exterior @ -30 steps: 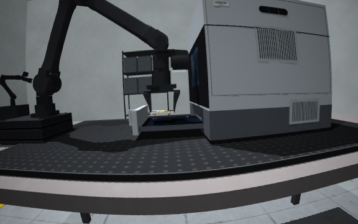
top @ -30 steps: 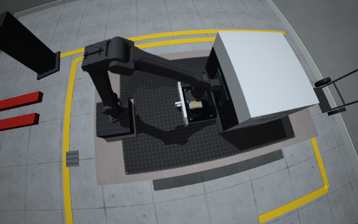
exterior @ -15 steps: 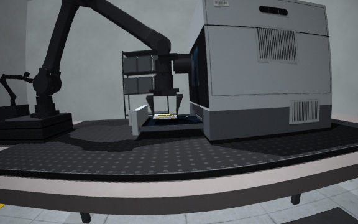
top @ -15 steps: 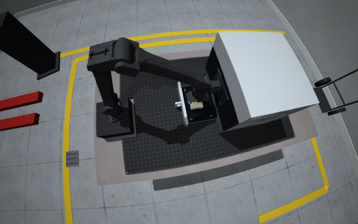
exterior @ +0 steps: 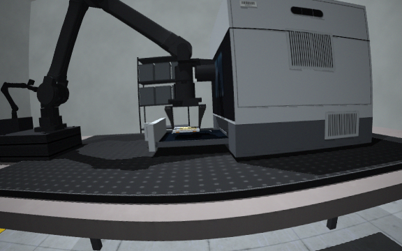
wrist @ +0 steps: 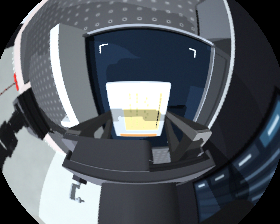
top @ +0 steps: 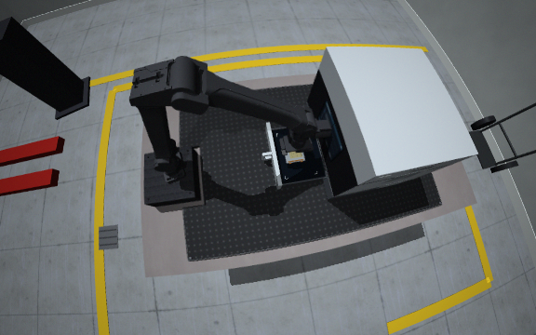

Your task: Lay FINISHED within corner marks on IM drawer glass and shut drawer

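The cassette FINISHED (top: 295,157) (exterior: 185,130) (wrist: 139,94), pale with a yellow panel and an orange edge, is level inside the open drawer's outline, seemingly just above the dark glass (top: 302,172) (wrist: 146,60). My gripper (exterior: 185,128) (wrist: 138,113) points down, its fingers shut on the cassette's two sides. Two white corner marks show beyond the cassette in the wrist view; the arm hides part of the glass nearer the gripper. The imager IM (top: 408,107) (exterior: 302,84) stands upright, its drawer pulled out, with the white drawer front (top: 274,154) (exterior: 157,132) towards the arm base.
The imager's dark front face (top: 335,135) (exterior: 225,80) rises close beside my wrist. The drawer handle (top: 266,156) sticks out towards the arm base (top: 172,179) (exterior: 40,143). The perforated black mat (top: 240,228) (exterior: 173,178) lies under the imager.
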Available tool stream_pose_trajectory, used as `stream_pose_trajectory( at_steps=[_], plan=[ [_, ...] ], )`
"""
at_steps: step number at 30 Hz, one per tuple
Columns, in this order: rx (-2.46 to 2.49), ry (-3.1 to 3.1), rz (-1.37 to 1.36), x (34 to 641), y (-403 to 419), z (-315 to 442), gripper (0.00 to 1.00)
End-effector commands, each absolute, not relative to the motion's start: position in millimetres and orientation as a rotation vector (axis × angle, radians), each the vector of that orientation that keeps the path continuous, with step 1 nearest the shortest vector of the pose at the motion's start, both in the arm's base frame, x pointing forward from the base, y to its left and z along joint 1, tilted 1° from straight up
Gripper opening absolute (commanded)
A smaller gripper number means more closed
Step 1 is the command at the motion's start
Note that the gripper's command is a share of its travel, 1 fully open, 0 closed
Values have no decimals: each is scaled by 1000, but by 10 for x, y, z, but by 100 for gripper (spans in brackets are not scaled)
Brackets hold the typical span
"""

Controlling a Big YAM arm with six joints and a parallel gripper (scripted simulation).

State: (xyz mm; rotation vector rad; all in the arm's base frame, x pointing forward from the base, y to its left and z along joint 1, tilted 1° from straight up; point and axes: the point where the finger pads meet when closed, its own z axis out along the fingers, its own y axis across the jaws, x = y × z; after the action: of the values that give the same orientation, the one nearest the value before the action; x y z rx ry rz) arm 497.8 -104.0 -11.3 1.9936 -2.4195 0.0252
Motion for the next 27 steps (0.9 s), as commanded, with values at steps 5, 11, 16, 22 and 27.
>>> stream_pose_trajectory(
  at_steps=[5,11,16,22,27],
  plan=[
    [2026,-2444,96,5194,-1121,65,80],
    [2016,-2432,63,5127,-1108,-87,80],
    [2015,-2431,61,5096,-1101,-96,80],
    [2013,-2428,53,5058,-1093,-103,80],
    [2008,-2423,37,5030,-1088,-200,80]
  ],
)
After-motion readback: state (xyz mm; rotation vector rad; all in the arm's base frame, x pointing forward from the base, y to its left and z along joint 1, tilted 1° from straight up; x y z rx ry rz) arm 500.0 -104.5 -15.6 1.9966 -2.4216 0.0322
